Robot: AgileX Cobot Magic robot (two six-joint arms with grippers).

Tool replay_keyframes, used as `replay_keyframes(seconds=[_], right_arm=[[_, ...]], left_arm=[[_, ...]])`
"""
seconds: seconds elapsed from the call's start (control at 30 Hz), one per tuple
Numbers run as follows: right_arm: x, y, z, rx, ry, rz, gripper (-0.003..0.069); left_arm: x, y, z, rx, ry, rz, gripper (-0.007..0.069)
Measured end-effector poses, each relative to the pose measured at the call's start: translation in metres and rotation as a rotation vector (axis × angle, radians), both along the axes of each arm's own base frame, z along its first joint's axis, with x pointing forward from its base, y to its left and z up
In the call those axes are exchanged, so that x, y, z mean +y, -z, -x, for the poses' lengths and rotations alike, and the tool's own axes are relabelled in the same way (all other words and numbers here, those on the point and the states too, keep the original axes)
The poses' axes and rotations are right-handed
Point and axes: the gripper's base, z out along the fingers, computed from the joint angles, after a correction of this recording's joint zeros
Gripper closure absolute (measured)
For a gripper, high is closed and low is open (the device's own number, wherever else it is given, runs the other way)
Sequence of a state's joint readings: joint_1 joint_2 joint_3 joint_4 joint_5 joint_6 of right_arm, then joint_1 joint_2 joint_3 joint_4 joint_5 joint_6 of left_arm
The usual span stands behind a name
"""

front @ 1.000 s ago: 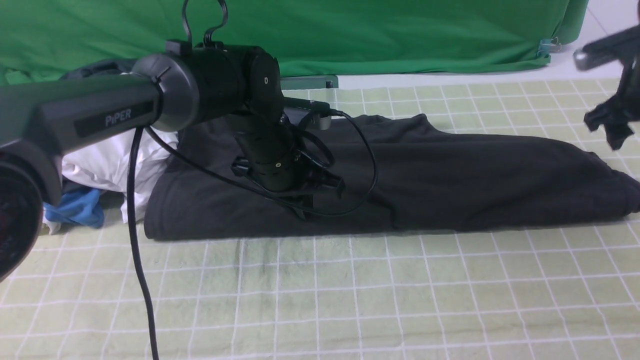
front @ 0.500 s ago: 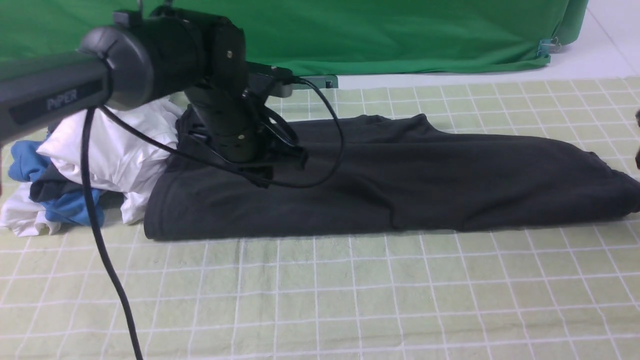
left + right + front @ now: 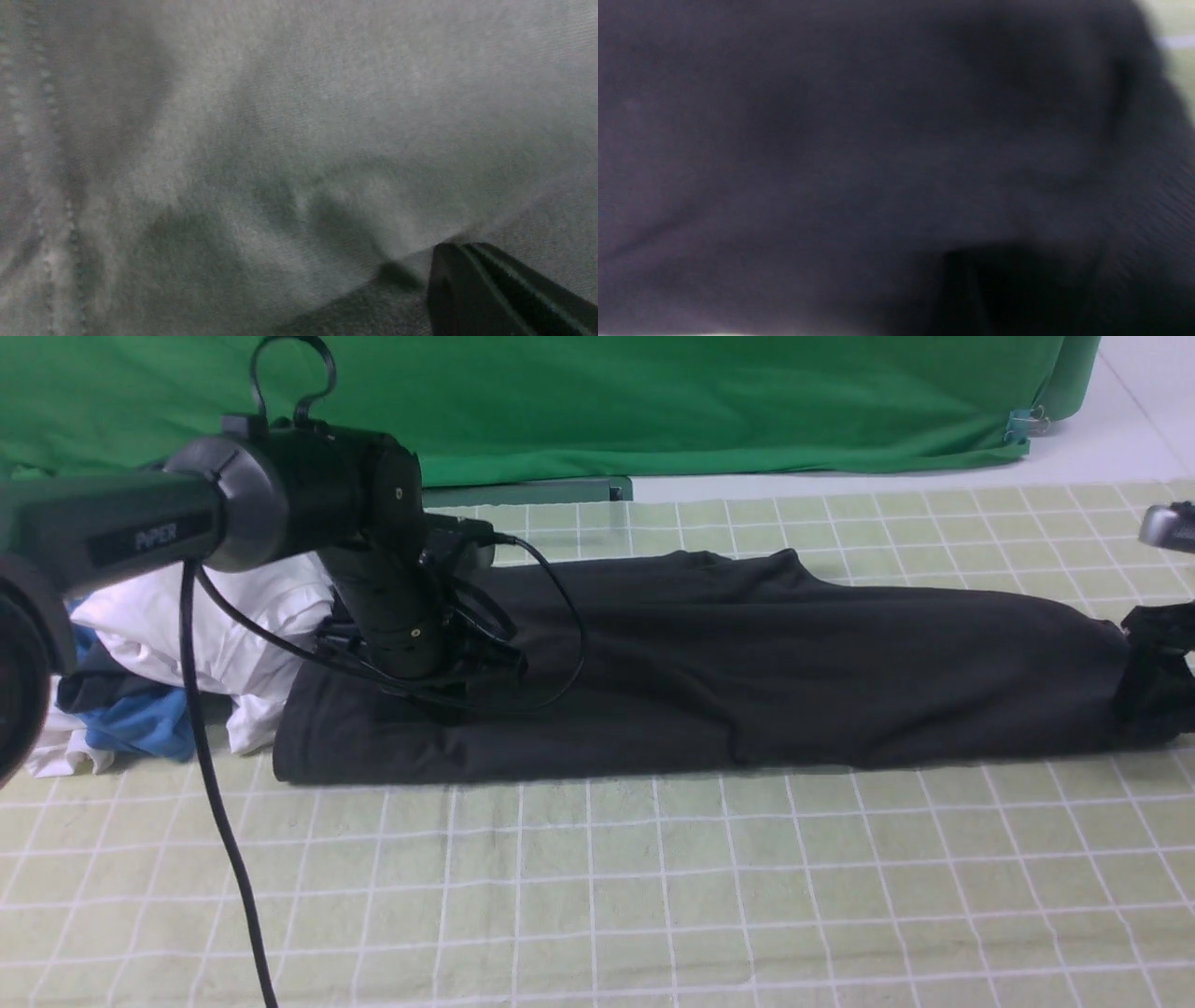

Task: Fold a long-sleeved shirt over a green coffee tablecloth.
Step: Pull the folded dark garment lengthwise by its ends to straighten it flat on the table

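One long-sleeved shirt [image 3: 794, 663], laid as a band on the green coffee tablecloth [image 3: 597, 896]; left pincer [image 3: 464, 687] together at its left end, right pincer [image 3: 1154, 644], state untellable, at its right; you needed matched, level holds.

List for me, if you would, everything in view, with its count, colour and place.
shirt: one, black, lying lengthwise across the middle of the tablecloth
tablecloth: one, pale green with white grid lines, spread under the shirt and out to the near edge
backdrop: one, deep green, along the far side
clothes pile: one heap, white, blue and dark, at the shirt's left end
clip: one, bluish, at the backdrop's lower right corner
left arm: one, black, reaching in from the left
left gripper: one, black, shut, down on the shirt's left part
right gripper: one, black, at the shirt's right end; jaws unclear
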State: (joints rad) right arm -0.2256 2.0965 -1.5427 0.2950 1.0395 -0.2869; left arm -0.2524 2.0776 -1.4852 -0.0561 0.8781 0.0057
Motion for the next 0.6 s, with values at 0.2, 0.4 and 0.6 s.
replay_keyframes(seconds=[0.2,0.4,0.6], right_arm=[[-0.001,-0.001,-0.003,-0.022,-0.040,0.060,0.0615],[-0.011,-0.013,-0.005,0.022,-0.040,0.174,0.0630],[-0.013,-0.015,-0.001,0.074,-0.027,0.203,0.0491]], left_arm=[[0.001,0.001,-0.001,0.002,-0.017,0.011,0.0613],[0.001,0.001,-0.001,0.003,-0.021,0.019,0.0613],[-0.001,0.001,-0.001,0.005,-0.034,0.041,0.0613]])
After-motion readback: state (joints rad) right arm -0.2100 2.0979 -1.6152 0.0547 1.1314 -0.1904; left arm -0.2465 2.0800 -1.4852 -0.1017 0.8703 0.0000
